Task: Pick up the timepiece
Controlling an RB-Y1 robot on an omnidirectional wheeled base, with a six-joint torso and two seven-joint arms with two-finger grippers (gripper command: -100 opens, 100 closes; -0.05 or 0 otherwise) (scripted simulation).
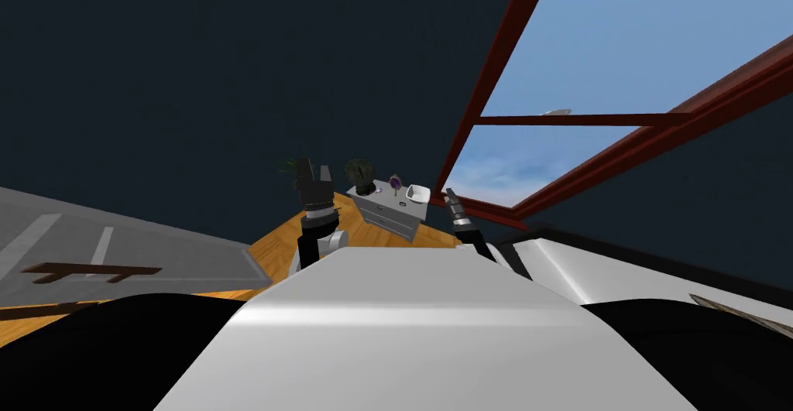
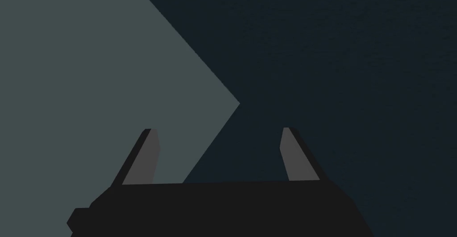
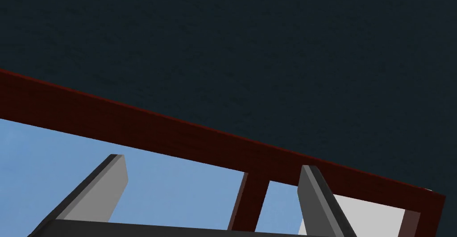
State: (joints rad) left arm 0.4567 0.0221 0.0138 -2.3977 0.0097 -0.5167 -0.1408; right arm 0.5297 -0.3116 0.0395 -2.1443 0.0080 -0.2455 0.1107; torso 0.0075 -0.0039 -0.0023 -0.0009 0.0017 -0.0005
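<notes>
At the far left a dark brown slatted piece (image 1: 93, 272) lies against a grey surface, and an orange wood floor (image 1: 368, 236) runs from there toward the middle of the room. The left gripper (image 1: 314, 170) is raised above the floor in front of a dark wall. Its two fingers (image 2: 149, 156) stand well apart with nothing between them. Just behind it shows a leafy green plant (image 1: 288, 165). Further right a low pale grey cabinet (image 1: 387, 214) with drawers stands on the wood floor. On its top sit a dark round plant in a pot (image 1: 359, 172), then a small purple round thing (image 1: 396, 184) on a thin stem, which may be the timepiece but is too small to tell, then a white bowl-shaped thing (image 1: 418, 193) near the right end. Both grippers are apart from the cabinet. The right gripper (image 1: 451, 195) is held up just right of the cabinet, its fingers (image 3: 105, 189) spread wide and empty. Beyond it rises a window (image 1: 565, 119) with a red-brown frame and blue sky.
</notes>
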